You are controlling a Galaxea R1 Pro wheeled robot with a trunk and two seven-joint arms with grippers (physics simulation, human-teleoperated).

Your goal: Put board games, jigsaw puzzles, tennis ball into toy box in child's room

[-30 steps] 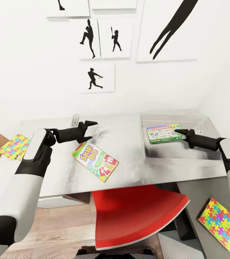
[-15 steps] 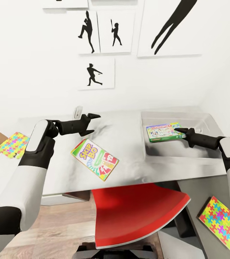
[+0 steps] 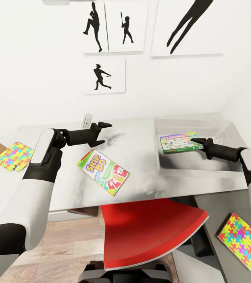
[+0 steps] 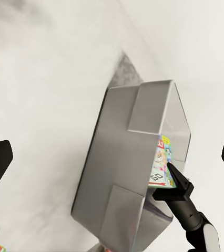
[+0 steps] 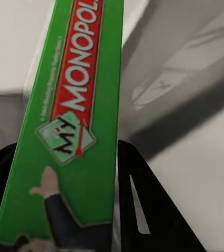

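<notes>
Head view: R gripper (image 3: 195,140) pinches Monopoly (image 3: 179,142) by its edge over toy box (image 3: 223,173). Looks light, stiff; edge hold OK. L gripper (image 3: 103,133) open.

Toy box (image 3: 223,173) sits at the counter's (image 3: 141,157) right end, MONOPOLY game (image 3: 179,142) held inside it. SKIP BO game (image 3: 103,172) lies left of the box, mid-counter. One jigsaw puzzle (image 3: 12,156) is at the far left edge, another (image 3: 241,239) on the near-right wing. Chair (image 3: 149,232) is tucked in front.
</notes>
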